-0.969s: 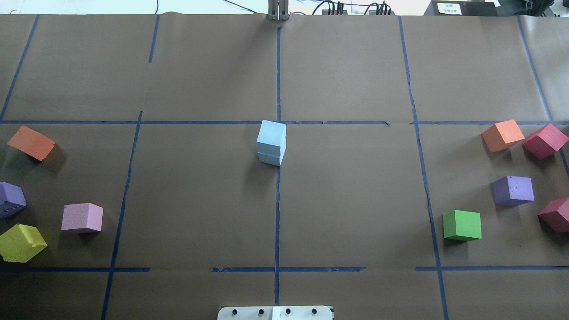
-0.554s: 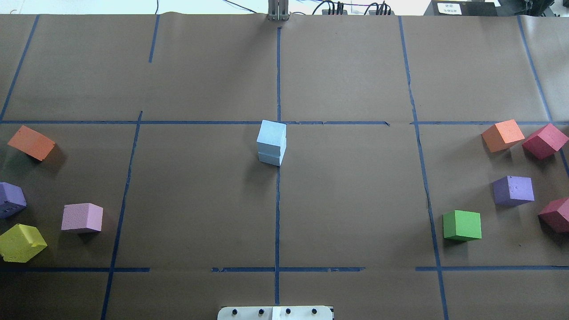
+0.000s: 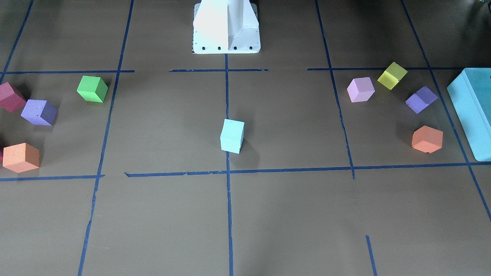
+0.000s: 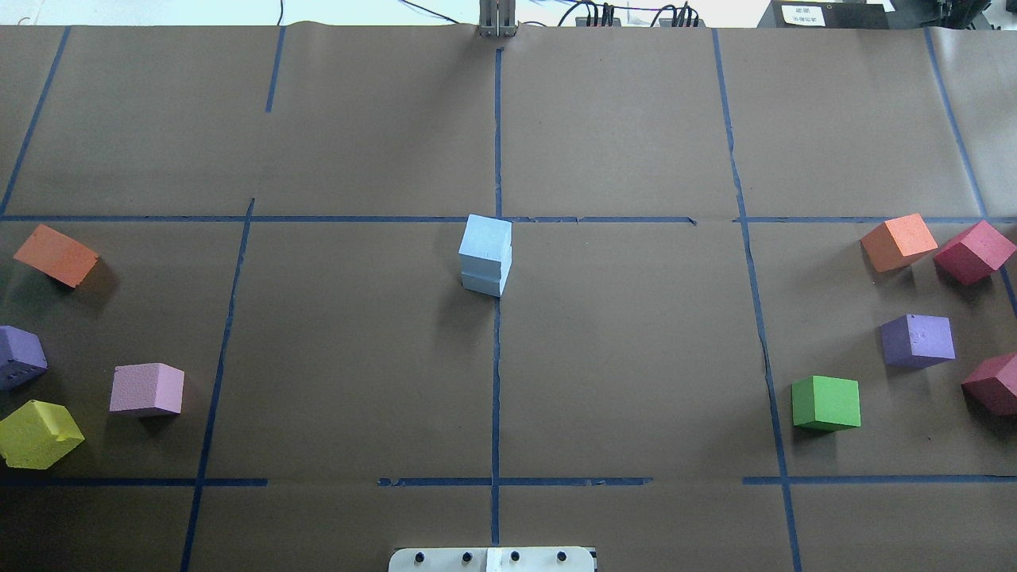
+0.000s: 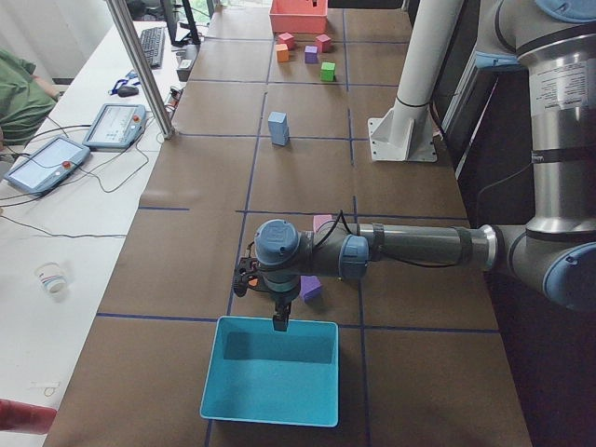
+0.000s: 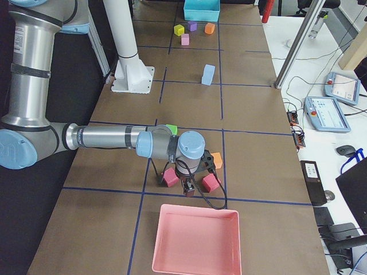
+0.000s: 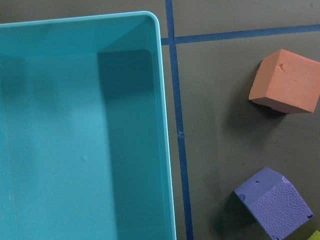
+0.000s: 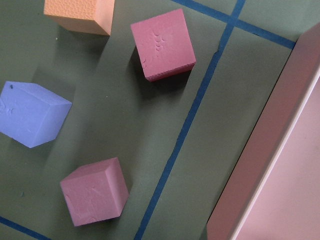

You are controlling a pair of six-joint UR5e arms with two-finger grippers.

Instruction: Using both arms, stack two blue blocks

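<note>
While blue blocks [image 4: 485, 256] sit stacked mid-table, left gripper [image 5: 280, 323] & right gripper [image 6: 189, 190] hang far off — can't tell jaw spread.

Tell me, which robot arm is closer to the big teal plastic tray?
Left. The left gripper hangs right at the teal plastic tray, by its rim, while the right gripper is at the opposite end of the table, beside a pink tray.

Brown paper table [image 4: 357, 357] with blue tape grid [image 4: 496, 381]; near pink bin [image 6: 195, 243] sit green cube [image 4: 826, 403], orange cube [image 4: 899, 241], purple cube [image 4: 918, 340], two red cubes [image 4: 974, 252] [image 4: 993, 384]; near teal bin [image 5: 270, 386] sit second orange cube [image 4: 56, 254], second purple cube [image 4: 20, 357], pink cube [image 4: 147, 389], yellow cube [image 4: 38, 433].
</note>
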